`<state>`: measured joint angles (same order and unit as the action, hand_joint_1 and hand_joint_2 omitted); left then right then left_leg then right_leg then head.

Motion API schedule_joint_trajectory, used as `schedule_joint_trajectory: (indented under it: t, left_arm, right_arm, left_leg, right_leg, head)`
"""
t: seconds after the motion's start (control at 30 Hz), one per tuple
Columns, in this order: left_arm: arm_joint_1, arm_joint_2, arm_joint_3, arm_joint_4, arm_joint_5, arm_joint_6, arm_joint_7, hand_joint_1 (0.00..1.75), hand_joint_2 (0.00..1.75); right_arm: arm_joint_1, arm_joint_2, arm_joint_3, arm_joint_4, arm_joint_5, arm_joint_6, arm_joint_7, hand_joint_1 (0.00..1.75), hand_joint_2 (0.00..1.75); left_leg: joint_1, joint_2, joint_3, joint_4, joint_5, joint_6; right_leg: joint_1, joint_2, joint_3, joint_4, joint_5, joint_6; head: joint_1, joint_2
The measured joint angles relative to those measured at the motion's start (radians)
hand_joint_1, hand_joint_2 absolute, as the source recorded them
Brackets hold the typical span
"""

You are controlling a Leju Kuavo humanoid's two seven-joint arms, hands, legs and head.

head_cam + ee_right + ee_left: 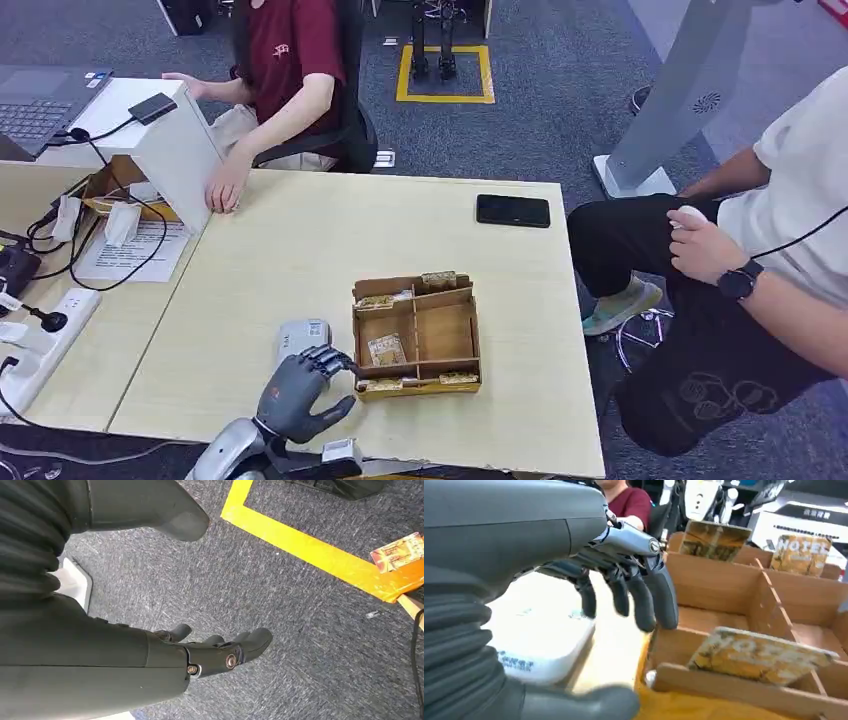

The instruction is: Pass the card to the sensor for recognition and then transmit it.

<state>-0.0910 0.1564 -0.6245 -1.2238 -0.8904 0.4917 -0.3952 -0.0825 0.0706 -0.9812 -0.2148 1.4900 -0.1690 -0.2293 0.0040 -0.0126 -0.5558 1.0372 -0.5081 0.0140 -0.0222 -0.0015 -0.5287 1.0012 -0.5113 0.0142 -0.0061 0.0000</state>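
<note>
A brown cardboard organizer [420,387] with several compartments stands near the table's front edge and holds patterned cards. One card [386,350] leans in its near left compartment and is seen close up as the card [759,655] in the left wrist view. A white-grey sensor box [303,337] lies just left of the organizer. My left hand [300,392] hovers in front of the sensor and beside the organizer's left wall, its fingers [644,597] spread and holding nothing. My right hand [215,652] hangs above the carpet, loosely open and empty.
A black phone [512,210] lies at the table's far right. A person in a maroon shirt rests a hand [227,190] by a white stand [165,140] at the far left. Another person [760,250] sits to the right. Cables and a power strip [45,340] line the left edge.
</note>
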Motion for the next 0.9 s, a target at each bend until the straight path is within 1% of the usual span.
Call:
schedule_joint_trajectory:
  t: [0.57,0.7,0.9]
  left_arm:
    - [0.003,0.0,0.02,0.0,-0.024,0.017,0.006,0.0,1.75]
    - [0.016,0.002,0.02,-0.017,-0.024,0.034,-0.013,0.0,1.75]
    - [0.032,0.008,0.02,-0.038,-0.035,0.042,-0.013,0.0,1.75]
  right_arm:
    - [0.0,0.0,0.014,0.0,-0.003,0.0,0.0,0.0,1.75]
    - [0.001,0.0,0.014,0.0,-0.004,0.0,0.0,0.0,1.75]
    - [0.001,0.0,0.014,0.0,-0.006,0.0,0.0,0.0,1.75]
  left_leg:
    - [0.0,0.0,0.0,0.0,0.0,0.0]
    - [0.0,0.0,0.0,0.0,0.0,0.0]
    - [0.0,0.0,0.0,0.0,0.0,0.0]
  right_leg:
    - [0.0,0.0,0.0,0.0,0.0,0.0]
    - [0.0,0.0,0.0,0.0,0.0,0.0]
    - [0.0,0.0,0.0,0.0,0.0,0.0]
  head:
    - [0.0,0.0]
    - [0.0,0.0]
    - [0.0,0.0]
